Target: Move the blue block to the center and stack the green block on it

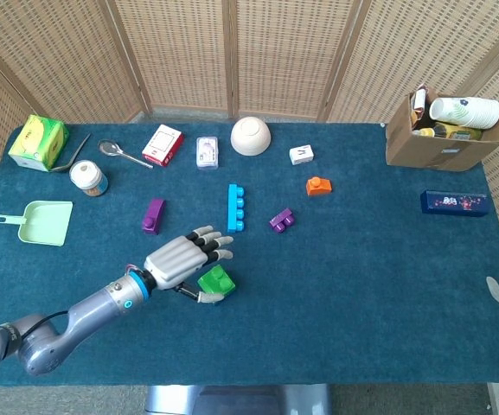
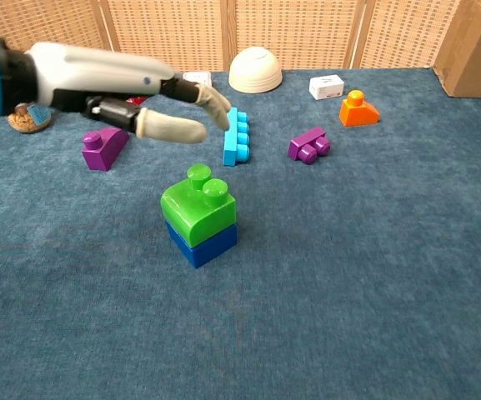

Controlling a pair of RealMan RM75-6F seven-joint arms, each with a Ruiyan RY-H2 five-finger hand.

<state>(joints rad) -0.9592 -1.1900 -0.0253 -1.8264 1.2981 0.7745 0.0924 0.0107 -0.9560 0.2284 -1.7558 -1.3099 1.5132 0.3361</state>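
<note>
Blue block (image 2: 202, 242) under green block (image 1: 215, 282), hidden in head view.

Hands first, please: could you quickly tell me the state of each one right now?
Left hand: open, fingers spread, holding nothing, clear of the green block.
Right hand: partly in view at the right edge of the head view.

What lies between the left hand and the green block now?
Nothing: in the chest view only bare blue cloth separates the left hand from the green block.
</note>
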